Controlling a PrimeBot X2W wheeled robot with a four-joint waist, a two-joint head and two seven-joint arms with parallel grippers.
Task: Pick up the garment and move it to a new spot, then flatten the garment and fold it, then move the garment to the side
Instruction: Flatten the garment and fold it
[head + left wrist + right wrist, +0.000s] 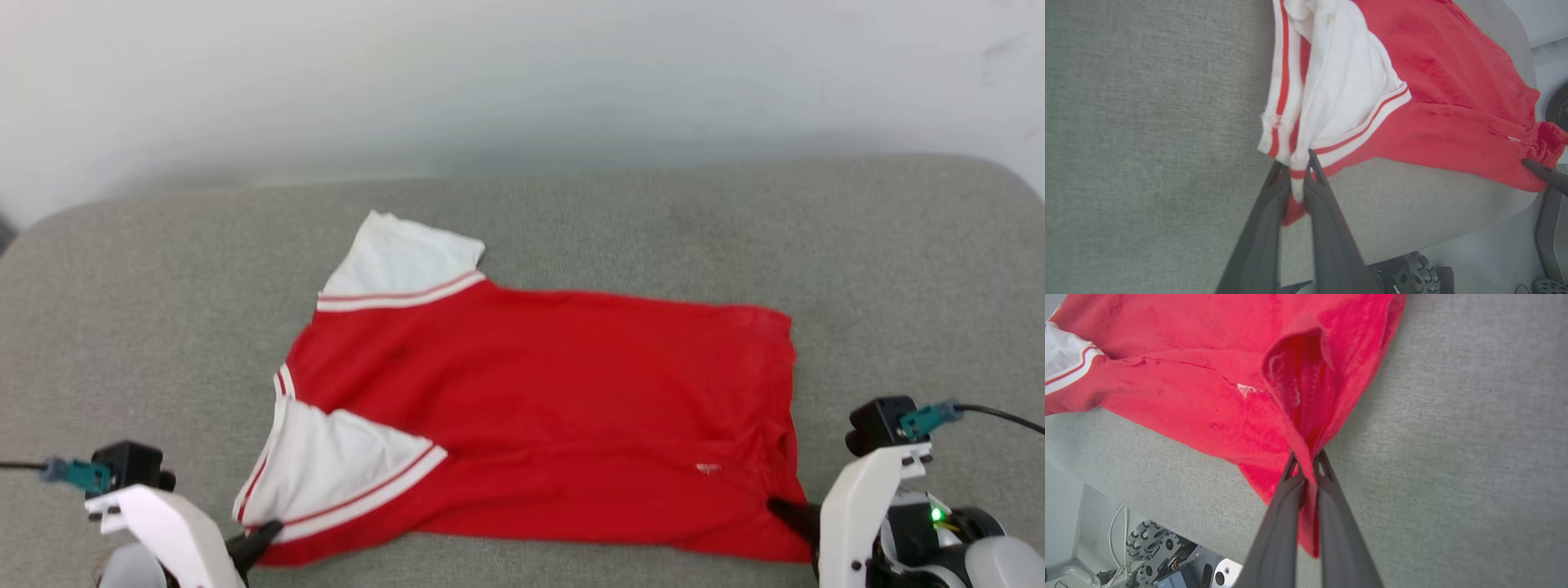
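A red jersey shirt with white short sleeves and red-white striped trim lies spread sideways on the grey tabletop, sleeves toward the robot's left, hem toward its right, the near sleeve folded onto the body, both near corners bunched.
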